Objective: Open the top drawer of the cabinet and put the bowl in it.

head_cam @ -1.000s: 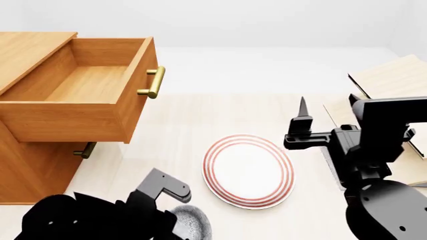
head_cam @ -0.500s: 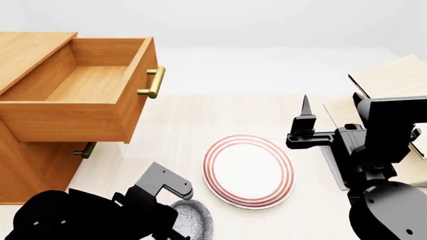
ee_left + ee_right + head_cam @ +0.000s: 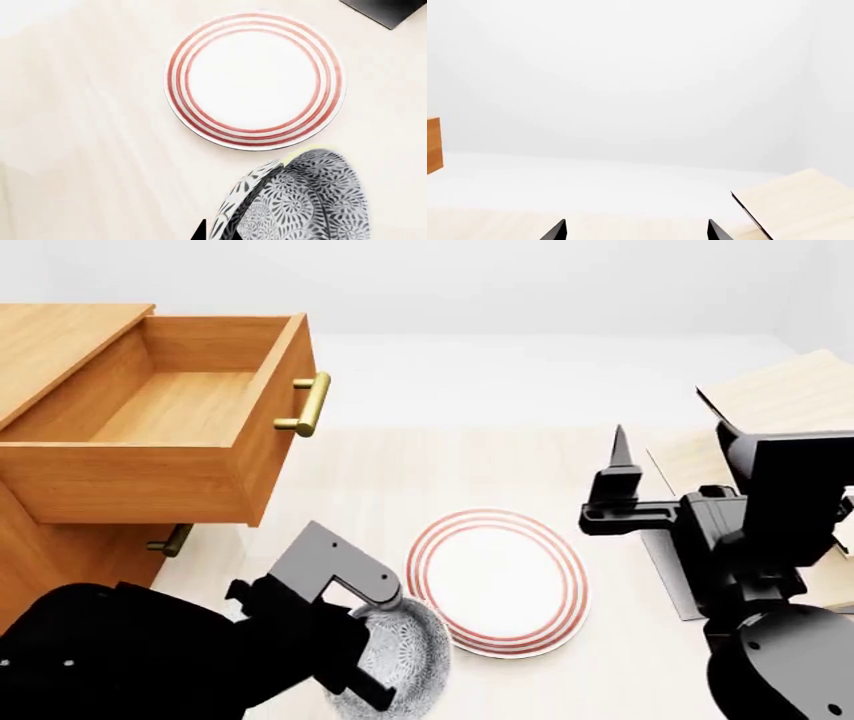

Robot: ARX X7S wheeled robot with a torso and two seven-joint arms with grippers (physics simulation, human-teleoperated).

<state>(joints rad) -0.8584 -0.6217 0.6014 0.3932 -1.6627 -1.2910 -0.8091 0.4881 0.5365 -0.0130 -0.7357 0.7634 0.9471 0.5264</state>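
The left pincer holds the bowl by its rim. In the left wrist view one dark finger tip shows right at the edge of the bowl, and the bowl looks tipped on its side. The hold is only on a thin edge, so I think the bowl could slip or swing out when the arm moves fast.

Just beside the pincer lies the plate with red rings, flat on the table. The bowl's edge is very near the plate's edge. If the bowl drops here, it could land on the plate or bump it away.

Farther from the pincer, up and off to one side, is the top drawer. It is pulled out of the cabinet and nothing is in it. The bowl is well apart from it and lower than its front wall. If the arm does not lift high enough, the bowl could hit the front of the drawer or its gold handle and get knocked loose. A push there might also slide the drawer shut.

The right pincer is far off on the other side, spread wide and holding nothing. It points at blank space near the shelf rack, so it should not get in the way.
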